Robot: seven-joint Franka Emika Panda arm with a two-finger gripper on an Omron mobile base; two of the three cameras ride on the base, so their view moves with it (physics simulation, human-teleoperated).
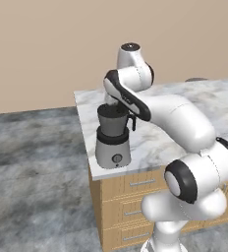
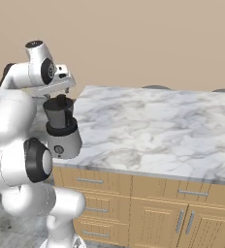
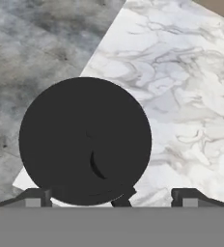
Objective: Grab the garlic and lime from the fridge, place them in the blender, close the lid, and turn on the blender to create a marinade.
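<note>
The arm is reaching over the blender (image 1: pixel 114 140), which is standing at the corner of the marble tabletop (image 2: pixel 153 131), close to its front edge, with its one round knob (image 1: pixel 117 158) facing outward. The end effector (image 3: pixel 113 197) is hanging right above the jar (image 2: pixel 59 115), and its two dark fingertips (image 3: pixel 35 197) are standing spread wide with nothing between them. Looking down from the hand, the black lid (image 3: pixel 85 141) is sitting across the jar's mouth, a round dark disc with a faint curved mark near its middle that I take to be its small knob, though it is too dark to be sure. Judging by that, the closing step is looking finished or all but finished, and turning the knob on the base is what is left. Whether the garlic and lime are inside I cannot tell, since the lid is covering the mouth and the jar is dark; neither is lying out on the tabletop. By count, I am seeing one blender, one lid, one knob, one arm, and one run of wooden drawers (image 1: pixel 135 204) under the tabletop. The hand is well above the knob, so the next move is probably calling for a drop down the front of the base.
</note>
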